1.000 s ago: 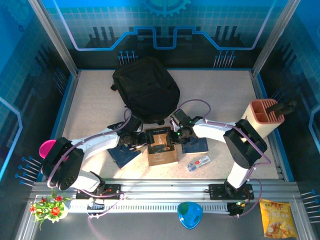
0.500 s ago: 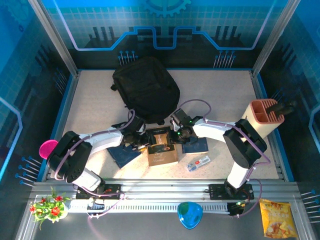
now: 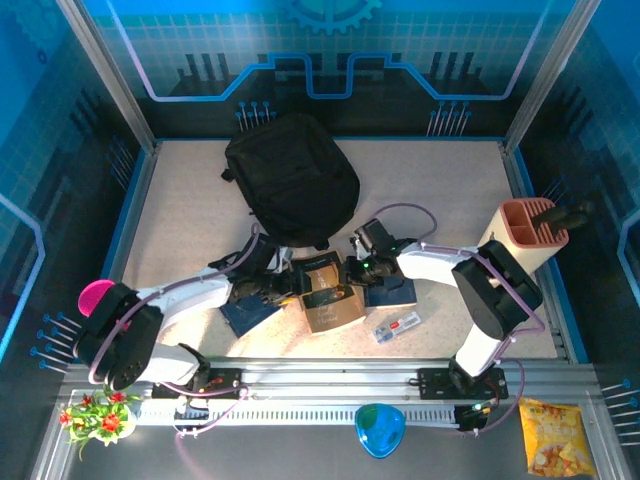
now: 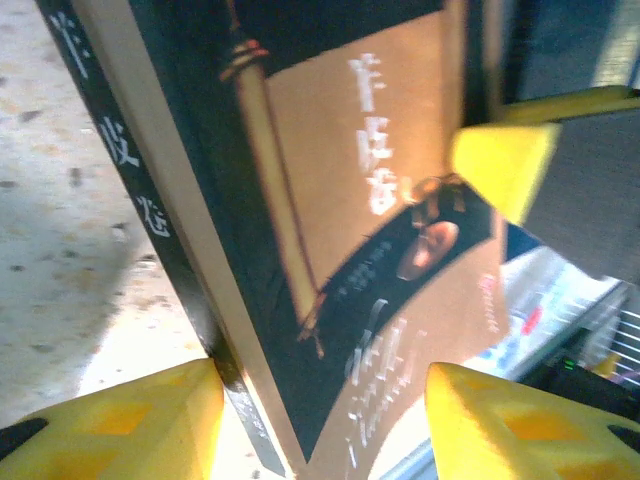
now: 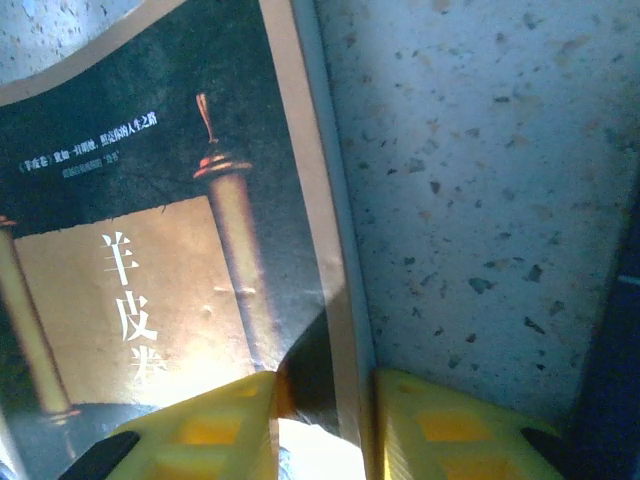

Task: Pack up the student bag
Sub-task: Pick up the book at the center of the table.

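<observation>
The two arms are picking up a book [image 3: 330, 295] so it can go into the bag [image 3: 292, 180]. The bag is lying on the counter [image 3: 440, 190], just past the book at about 11 o'clock. I cannot tell if it is open.

The right gripper [image 3: 357, 272] is pinching the book's edge near its 2 o'clock corner, with its fingers [image 5: 450, 435] on either side. The left gripper [image 3: 287, 290] is sitting at the book's 9 o'clock side, about half open. The book's corner is lying between its fingers [image 4: 110, 425], and I cannot tell if they are squeezing.

I am guessing the next move is calling for both arms lifting together and tipping the book toward the bag's opening.

The cover and spine are showing the Chinese words 羊皮卷. The smaller print is too tiny to read.
</observation>
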`<state>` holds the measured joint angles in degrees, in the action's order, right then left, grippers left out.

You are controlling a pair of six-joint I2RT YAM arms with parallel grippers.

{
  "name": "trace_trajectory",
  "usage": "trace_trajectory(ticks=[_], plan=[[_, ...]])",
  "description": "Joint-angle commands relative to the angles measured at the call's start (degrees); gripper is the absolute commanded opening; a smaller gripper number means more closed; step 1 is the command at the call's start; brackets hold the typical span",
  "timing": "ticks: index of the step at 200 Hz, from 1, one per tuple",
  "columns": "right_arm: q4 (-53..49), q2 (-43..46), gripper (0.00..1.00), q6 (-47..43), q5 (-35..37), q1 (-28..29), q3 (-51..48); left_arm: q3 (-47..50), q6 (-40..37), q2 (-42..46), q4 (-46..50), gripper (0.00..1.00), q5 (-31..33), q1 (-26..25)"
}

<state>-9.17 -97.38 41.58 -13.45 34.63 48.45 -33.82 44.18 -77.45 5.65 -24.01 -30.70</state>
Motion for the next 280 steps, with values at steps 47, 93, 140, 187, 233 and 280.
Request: trace_trajectory(ticks=[47,93,140,187,233,280], plan=[[-1.05,-2.48,0.25,2.72,0.68,-0.45,-3.47,3.57,7.24,-0.97,-18.91,0.49,-4.84,-1.12],[-3.02,-3.74,0.2,3.41,3.06,-0.7,-3.62,3.59,10.08,-4.78,-20.26,0.42,-2.57,-1.29],[-3.49,-4.31,0.19,3.49,3.6,-1.08,-3.71,3.94,10.98,-5.31,-19.76,0.37,-0.06,-1.27],[-3.49,1.91,0.3,1.76,3.35,-1.51,-3.4,1.91,7.96,-0.39,-10.96,0.22,3.96,-1.21],[-1.03,14.49,0.55,1.08,0.85,-5.76,-4.44,-4.11,3.39,6.9,-0.08,0.05,5.45,-1.16],[6.14,21.33,0.79,4.76,-6.55,-13.68,-5.29,-16.87,-1.05,9.59,7.72,0.0,3.98,0.5]])
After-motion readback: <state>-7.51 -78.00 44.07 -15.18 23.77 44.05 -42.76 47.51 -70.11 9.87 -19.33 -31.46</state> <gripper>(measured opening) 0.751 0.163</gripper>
